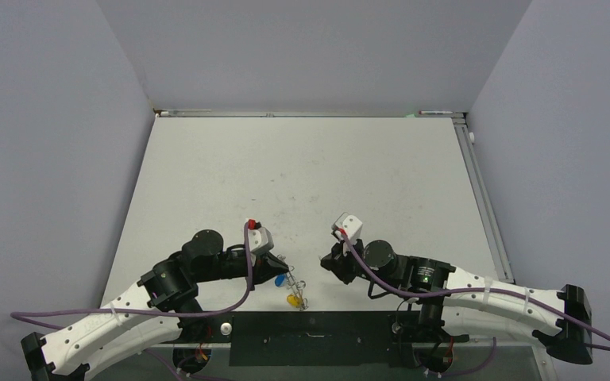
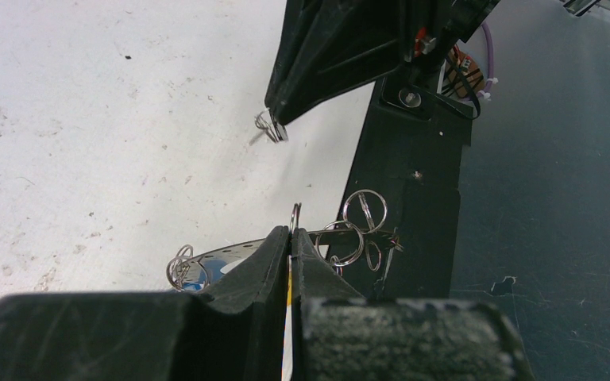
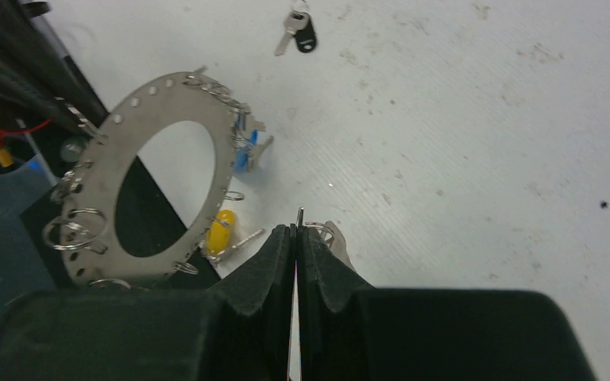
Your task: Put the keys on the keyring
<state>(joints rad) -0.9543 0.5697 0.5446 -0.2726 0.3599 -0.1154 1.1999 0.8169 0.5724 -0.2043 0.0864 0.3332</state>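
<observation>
The keyring (image 3: 119,163), a wide flat silver ring rimmed with wire loops, is held tilted off the table. My left gripper (image 2: 292,232) is shut on its edge at a loop; the ring also shows in the top view (image 1: 296,284). A blue-headed key (image 3: 243,151) and a yellow-headed key (image 3: 220,230) hang from its loops. My right gripper (image 3: 296,228) is shut on the small wire ring of a silver key (image 3: 337,242), just right of the keyring and apart from it. A black-headed key (image 3: 299,32) lies loose on the table beyond.
A black plate (image 1: 318,337) runs along the table's near edge, under the keyring's lower part. The white table (image 1: 310,182) is scuffed. Grey walls stand on both sides and at the back.
</observation>
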